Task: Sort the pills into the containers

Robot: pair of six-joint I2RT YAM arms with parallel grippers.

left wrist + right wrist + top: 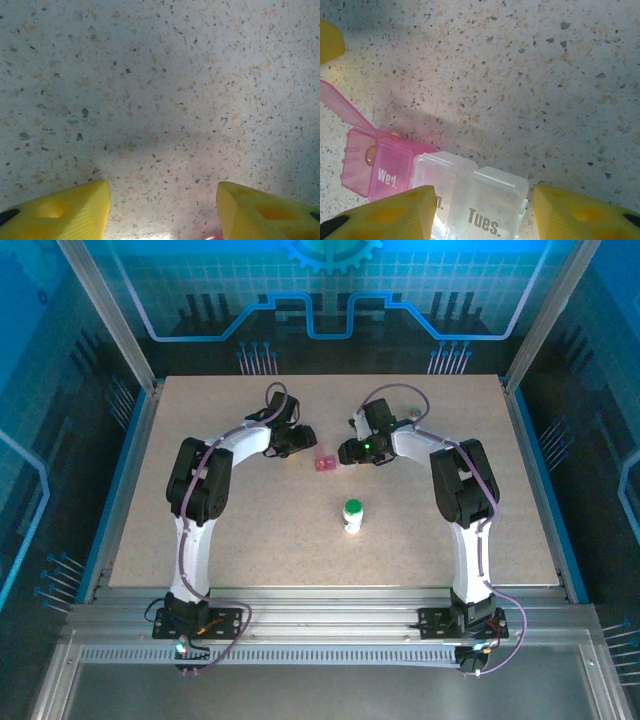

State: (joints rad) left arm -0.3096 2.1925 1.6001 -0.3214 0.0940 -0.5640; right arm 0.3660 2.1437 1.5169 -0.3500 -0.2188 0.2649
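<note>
Left arm (195, 505) and right arm (465, 505): white links, black joints. Purple cables (243, 618) loop from the base plates (200, 620) up each arm. Fingers (65, 212) yellow, wedge-shaped, 1 recessed pocket each. Green light (366, 447) on right wrist.

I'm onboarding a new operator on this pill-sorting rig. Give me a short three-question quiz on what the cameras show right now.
1. True or false: the white bottle with green cap stands apart from the pill box, not touching it.
2. Short answer: what lies inside the pink compartment beside Wed.?
3. Which compartment of the pill box has its lid flipped open? A) Tues. B) Wed. C) neither

Key: 1 true; 2 a small round pill; 3 C.
</note>
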